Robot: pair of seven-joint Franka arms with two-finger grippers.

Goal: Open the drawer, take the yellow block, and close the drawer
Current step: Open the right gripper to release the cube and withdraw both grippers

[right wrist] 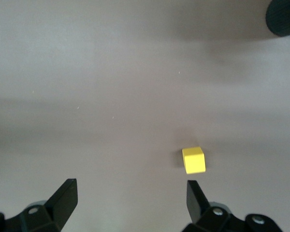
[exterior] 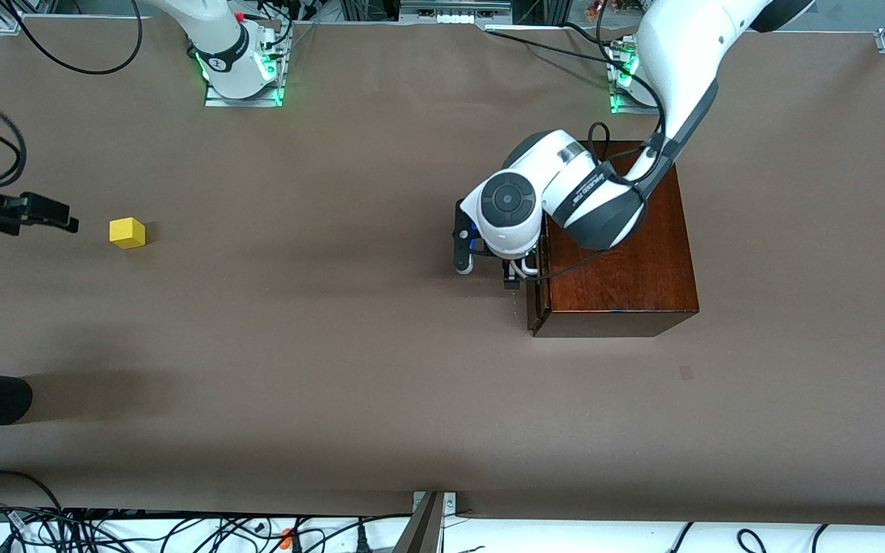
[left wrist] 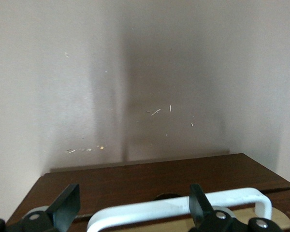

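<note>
Brown table; only wrist shows handle.

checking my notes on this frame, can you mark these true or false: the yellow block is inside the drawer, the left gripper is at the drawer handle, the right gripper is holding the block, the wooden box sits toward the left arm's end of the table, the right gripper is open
1. The yellow block is inside the drawer. False: it lies on the bare table, toward the right arm's end.
2. The left gripper is at the white handle. True: its open fingers straddle the bar.
3. The right gripper holds the block. False: the block lies apart from it on the table.
4. The wooden box sits toward the left arm's end. True.
5. The right gripper is open. True.
</note>
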